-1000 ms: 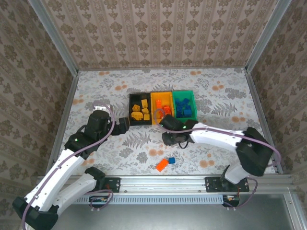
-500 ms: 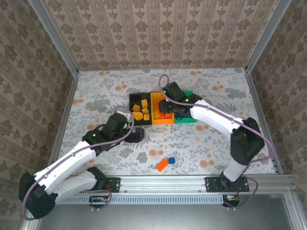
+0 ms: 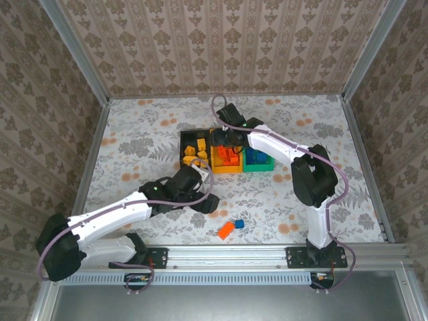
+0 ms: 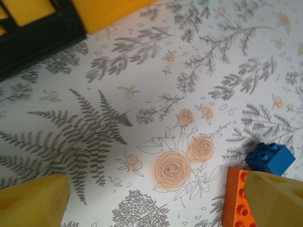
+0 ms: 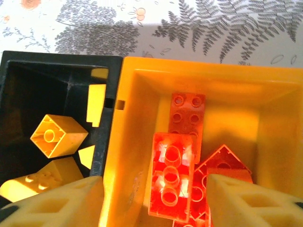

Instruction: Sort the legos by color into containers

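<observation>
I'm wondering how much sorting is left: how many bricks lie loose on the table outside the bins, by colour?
orange brick: 1
blue brick: 1
Total: 2

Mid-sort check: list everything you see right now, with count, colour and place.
black bin: one, left end of the joined row
yellow-orange bin: one, middle of the row
green bin: one, right end of the row
yellow bricks: several, in the black bin
orange-red bricks: several, in the yellow-orange bin
blue bricks: several, in the green bin
loose orange-red brick: one, on the table near the front edge
loose blue brick: one, close beside it
table: one, floral-patterned surface
left arm: white and black, stretched toward the loose bricks, jaws wide open
right arm: white and black, over the yellow-orange bin, jaws apart, holding nothing
</observation>
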Available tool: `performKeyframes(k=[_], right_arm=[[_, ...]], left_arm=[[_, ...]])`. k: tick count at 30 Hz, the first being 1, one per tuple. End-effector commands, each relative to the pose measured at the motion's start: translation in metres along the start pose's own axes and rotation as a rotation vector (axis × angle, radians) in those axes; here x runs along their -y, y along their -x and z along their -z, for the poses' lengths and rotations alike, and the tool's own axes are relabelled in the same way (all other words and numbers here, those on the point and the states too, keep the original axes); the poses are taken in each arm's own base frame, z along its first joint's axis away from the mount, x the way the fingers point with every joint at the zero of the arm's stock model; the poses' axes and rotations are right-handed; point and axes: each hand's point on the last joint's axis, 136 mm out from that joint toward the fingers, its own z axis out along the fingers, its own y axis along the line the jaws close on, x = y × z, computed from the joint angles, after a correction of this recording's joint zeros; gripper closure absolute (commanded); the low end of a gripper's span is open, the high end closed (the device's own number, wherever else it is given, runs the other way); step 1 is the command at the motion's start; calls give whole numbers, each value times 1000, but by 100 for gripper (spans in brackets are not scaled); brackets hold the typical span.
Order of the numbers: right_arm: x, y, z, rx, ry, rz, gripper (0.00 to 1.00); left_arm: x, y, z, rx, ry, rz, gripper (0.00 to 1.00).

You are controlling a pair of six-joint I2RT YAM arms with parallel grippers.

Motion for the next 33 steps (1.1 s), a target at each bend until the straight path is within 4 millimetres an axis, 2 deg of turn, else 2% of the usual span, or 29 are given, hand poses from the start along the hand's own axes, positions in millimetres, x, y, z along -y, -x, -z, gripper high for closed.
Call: performKeyframes(k=[1,3,7,13,19,27,33], right_arm=[[-6,13,26,29,29,-19,33],[-4,14,37,49,37,-27,31],[7,6,55,70,40,-49,28],[32,-7,62,72,25,-91,27],[49,-12,65,70,12,-122,27],[60,-5,80,104,16,-137,27],[70,-2,88,126,13,-162,27]], left_arm=[[19,3,-4,-4,-58,-106,4],[30,1,-7,-20,-78,-154,5],[51,-16,-19,-91,-93,-271,7],[71,-45,-39,-210,-36,-451,13],[93,-60,-52,-266,-103,-481,15],[83,-86,-79,-371,-56,-505,26],[82,-89,-81,-380,-59,-510,39]])
